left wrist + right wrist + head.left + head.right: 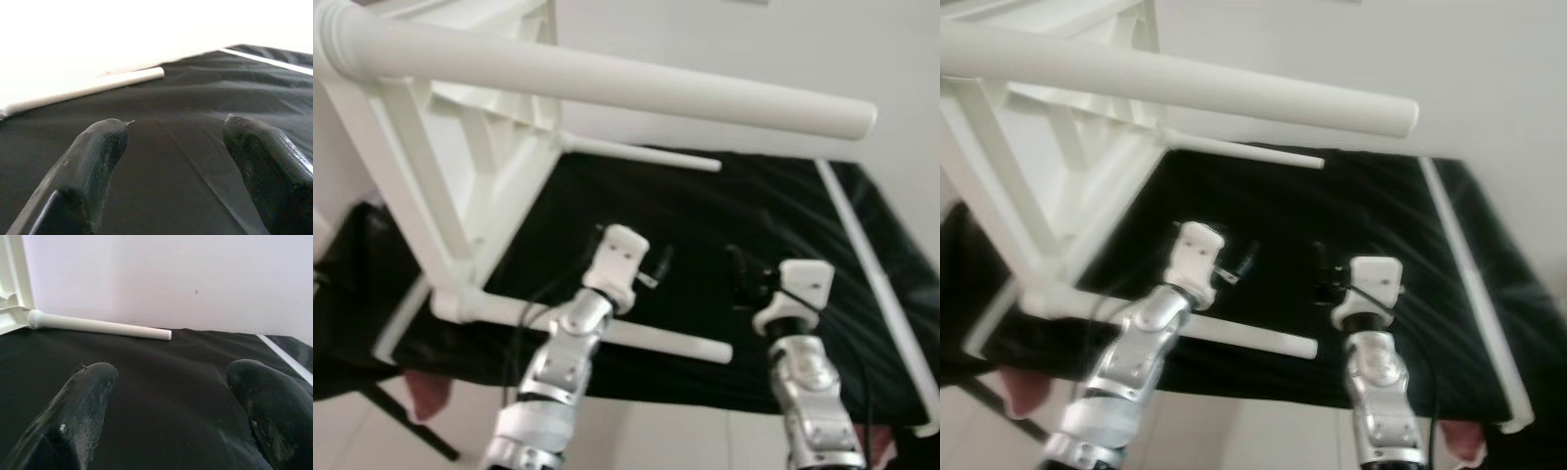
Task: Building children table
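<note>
Both pincers hover over the black cloth (pixel 724 215) in the head views: left pincer (pixel 658 262), right pincer (pixel 742 274). The children table (pixel 460 196) lies on its side at the left, with three legs already screwed in. In the left wrist view the fingers (pixel 98 147) stand spread and hold nothing. The right wrist view shows the same, with one fitted leg (pixel 98 325) ahead. Judging from this, the assembly seems nearly finished, though a fourth leg cannot be confirmed.

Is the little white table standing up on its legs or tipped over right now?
Tipped over. The white table lies on its side on the black cloth, its legs pointing sideways through the air.
</note>
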`<state>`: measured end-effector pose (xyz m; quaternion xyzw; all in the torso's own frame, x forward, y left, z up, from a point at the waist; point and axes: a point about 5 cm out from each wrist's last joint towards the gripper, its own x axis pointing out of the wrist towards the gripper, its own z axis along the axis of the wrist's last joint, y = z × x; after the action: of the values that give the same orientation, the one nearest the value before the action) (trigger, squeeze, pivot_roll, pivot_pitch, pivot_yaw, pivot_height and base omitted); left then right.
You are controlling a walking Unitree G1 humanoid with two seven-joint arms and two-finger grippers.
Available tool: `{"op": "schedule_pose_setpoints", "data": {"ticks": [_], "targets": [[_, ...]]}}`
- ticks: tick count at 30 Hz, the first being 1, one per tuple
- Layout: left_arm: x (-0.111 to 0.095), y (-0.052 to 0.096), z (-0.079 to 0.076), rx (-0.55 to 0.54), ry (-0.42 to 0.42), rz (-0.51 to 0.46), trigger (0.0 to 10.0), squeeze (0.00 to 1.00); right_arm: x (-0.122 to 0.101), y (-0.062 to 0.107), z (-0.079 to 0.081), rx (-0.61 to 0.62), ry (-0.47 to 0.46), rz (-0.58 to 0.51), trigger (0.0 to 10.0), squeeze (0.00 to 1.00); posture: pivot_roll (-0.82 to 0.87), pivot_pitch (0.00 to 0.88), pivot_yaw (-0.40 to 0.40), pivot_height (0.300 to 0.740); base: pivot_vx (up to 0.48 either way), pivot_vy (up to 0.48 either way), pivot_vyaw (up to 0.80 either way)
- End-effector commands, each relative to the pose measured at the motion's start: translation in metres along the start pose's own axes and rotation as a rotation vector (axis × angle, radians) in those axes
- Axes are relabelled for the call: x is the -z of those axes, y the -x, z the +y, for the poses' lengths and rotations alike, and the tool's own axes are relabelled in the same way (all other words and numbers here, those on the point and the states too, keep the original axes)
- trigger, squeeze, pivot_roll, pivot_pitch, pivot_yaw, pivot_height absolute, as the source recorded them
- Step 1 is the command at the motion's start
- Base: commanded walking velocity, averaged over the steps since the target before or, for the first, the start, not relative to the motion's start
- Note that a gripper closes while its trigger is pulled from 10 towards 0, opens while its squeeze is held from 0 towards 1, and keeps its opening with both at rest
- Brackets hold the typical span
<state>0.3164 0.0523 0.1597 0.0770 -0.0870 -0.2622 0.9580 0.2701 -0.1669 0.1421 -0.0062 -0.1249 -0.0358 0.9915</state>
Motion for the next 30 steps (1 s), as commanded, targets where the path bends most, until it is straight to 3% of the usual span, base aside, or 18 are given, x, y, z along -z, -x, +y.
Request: {"op": "schedule_pose_setpoints", "data": {"ticks": [1,5,6,12,15,22,28,30], "targets": [[0.002,0.003,0.013,-0.172,-0.004,0.021,10.0,0.00,0.002,-0.001,0.002,-0.002,-0.009,0.008,10.0,0.00,0.08,0.000,-0.075,0.740,0.000,0.000,0.00],[0.003,0.007,0.025,-0.224,-0.018,0.032,10.0,0.00,0.003,-0.002,0.002,0.000,-0.008,0.011,10.0,0.00,0.09,0.000,-0.070,0.740,0.000,0.000,0.00],[0.005,0.013,0.036,-0.261,-0.025,0.046,10.0,0.00,0.004,-0.001,0.001,0.004,-0.006,0.016,10.0,0.00,0.09,0.000,-0.064,0.740,0.000,0.000,0.00],[0.008,0.018,0.044,-0.275,-0.043,0.063,10.0,0.00,0.006,-0.001,0.000,0.012,-0.001,0.021,10.0,0.00,0.11,0.000,-0.054,0.740,0.000,0.000,0.00],[0.011,0.023,0.051,-0.262,-0.011,0.081,10.0,0.00,0.008,-0.001,-0.002,0.023,0.011,0.027,10.0,0.00,0.11,0.000,-0.042,0.740,0.000,0.000,0.00],[0.014,0.025,0.054,-0.251,0.071,0.103,10.0,0.00,0.010,0.000,-0.004,0.033,0.015,0.029,10.0,0.00,0.11,0.000,-0.036,0.740,0.000,0.097,0.00],[0.015,0.025,0.053,-0.253,0.068,0.107,10.0,0.00,0.010,0.000,-0.004,0.034,0.024,0.027,10.0,0.00,0.11,0.000,-0.035,0.740,0.000,0.415,0.00],[0.016,0.026,0.050,-0.233,0.029,0.111,10.0,0.00,0.010,0.000,-0.005,0.034,0.028,0.026,10.0,0.00,0.09,0.000,-0.027,0.740,0.000,0.000,0.00]]}}
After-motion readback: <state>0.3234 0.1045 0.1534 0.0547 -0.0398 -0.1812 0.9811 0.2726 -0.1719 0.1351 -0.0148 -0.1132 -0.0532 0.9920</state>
